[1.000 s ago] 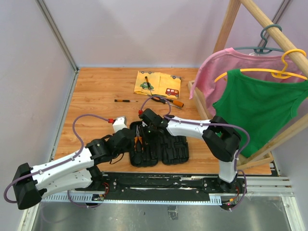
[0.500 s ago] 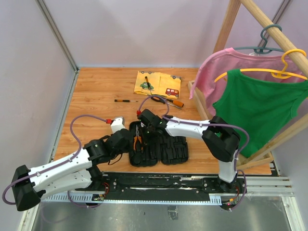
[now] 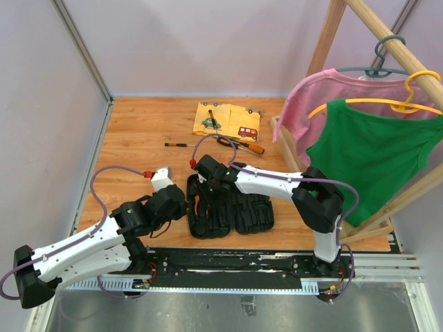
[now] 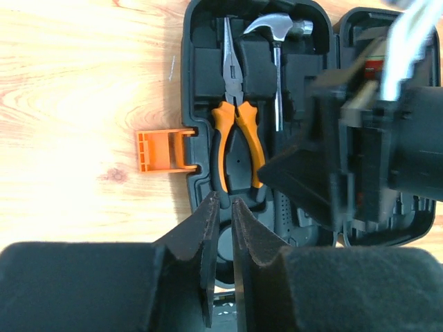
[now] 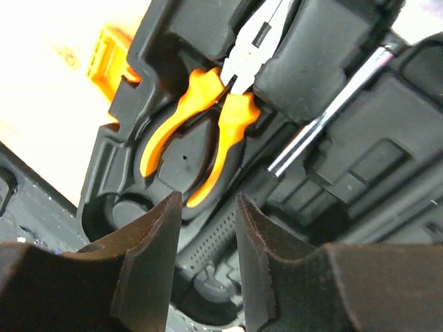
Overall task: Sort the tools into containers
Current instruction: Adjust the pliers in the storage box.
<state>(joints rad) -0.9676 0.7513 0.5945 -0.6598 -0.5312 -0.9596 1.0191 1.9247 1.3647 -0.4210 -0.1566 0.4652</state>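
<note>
Right jaws hovering part-open, empty, over pliers (image 5: 228, 117) lying in case (image 4: 201, 76); left jaws sitting nearly closed, empty, at case edge.

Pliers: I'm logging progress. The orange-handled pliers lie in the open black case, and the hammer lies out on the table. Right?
No: the hammer lies in the case too, beside the pliers; the left wrist view shows it.

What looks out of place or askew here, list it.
Nothing looks damaged or spilled. The pliers and hammer lie seated in the case. Out of place: one screwdriver lies on the yellow cloth, an orange-handled screwdriver beside it, and a thin screwdriver alone on the table.
</note>
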